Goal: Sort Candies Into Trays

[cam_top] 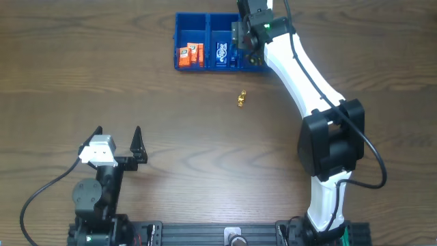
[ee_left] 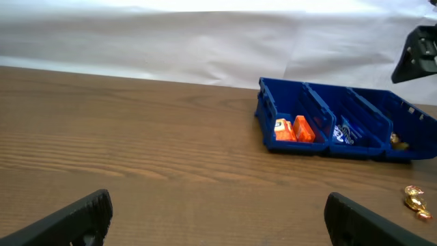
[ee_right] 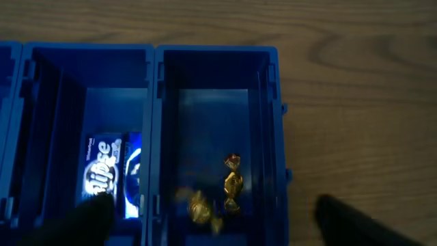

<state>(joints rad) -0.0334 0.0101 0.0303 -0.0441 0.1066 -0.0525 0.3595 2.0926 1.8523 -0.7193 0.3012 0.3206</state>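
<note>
I'm hovering the R gripper (ee_right: 225, 222) wide open & empty over the blue plastic 3-bin tray (ee_right: 153, 102), with gold foil candies (ee_right: 232, 184) lying right beneath it. A loose gold foil-wrapped candy (cam_top: 241, 100) is sitting on the table, back toward that arm's base. The L gripper (cam_top: 117, 134) is idling open & empty. Risks: fingers snagging the bin wall, or foil slipping from the pinch.

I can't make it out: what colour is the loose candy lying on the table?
Shiny gold. The candy shows best in the left wrist view.

Glossy plastic tray (cam_top: 193, 22), wood-grain table (cam_top: 136, 96)
</note>
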